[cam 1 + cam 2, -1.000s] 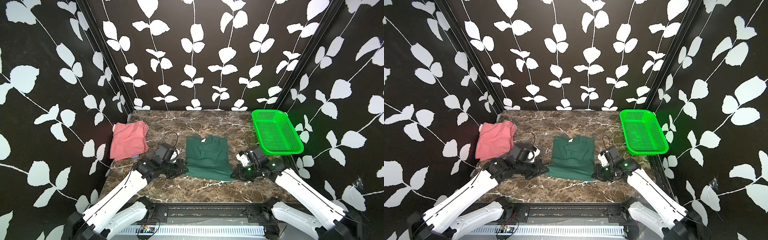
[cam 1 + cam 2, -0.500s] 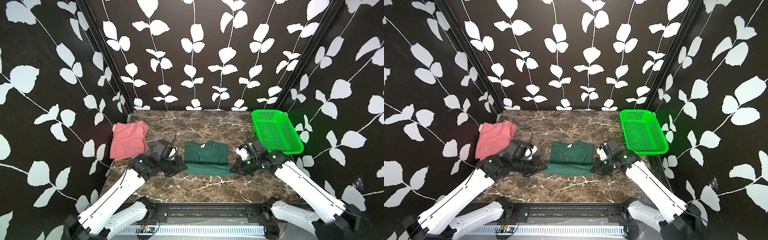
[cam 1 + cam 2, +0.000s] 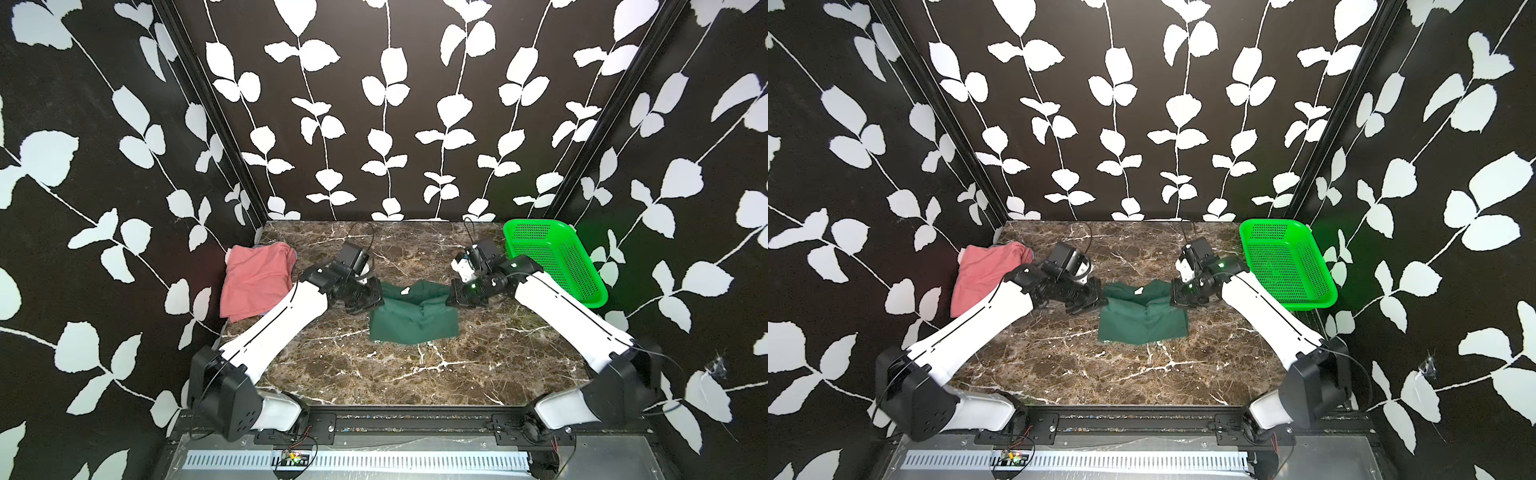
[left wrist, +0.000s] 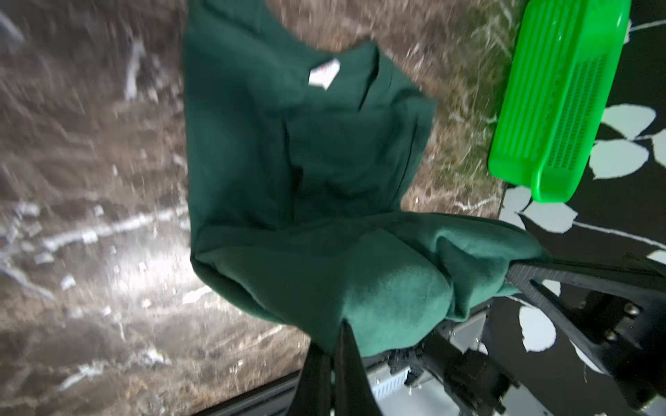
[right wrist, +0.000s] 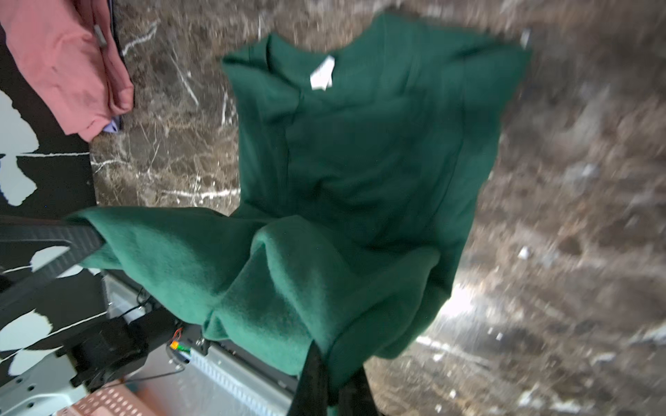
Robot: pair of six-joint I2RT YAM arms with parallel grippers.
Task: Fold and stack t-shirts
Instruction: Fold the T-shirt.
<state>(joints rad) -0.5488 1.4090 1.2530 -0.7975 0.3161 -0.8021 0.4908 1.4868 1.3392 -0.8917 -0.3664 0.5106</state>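
A dark green t-shirt lies mid-table, doubled over, its white neck label facing up in the wrist views. My left gripper is shut on one lifted corner of its cloth. My right gripper is shut on the opposite corner. Both hold the cloth a little above the table, near the shirt's far end. A salmon-pink t-shirt lies folded at the back left. A lavender t-shirt peeks from under it.
A bright green perforated basket stands at the back right, close behind my right arm. Black leaf-patterned walls enclose the marble table on three sides. A metal rail runs along the front edge.
Both grippers have carried the green t-shirt's near edge up and toward the back, folding the shirt over itself. It now covers roughly three-quarters of its earlier length.
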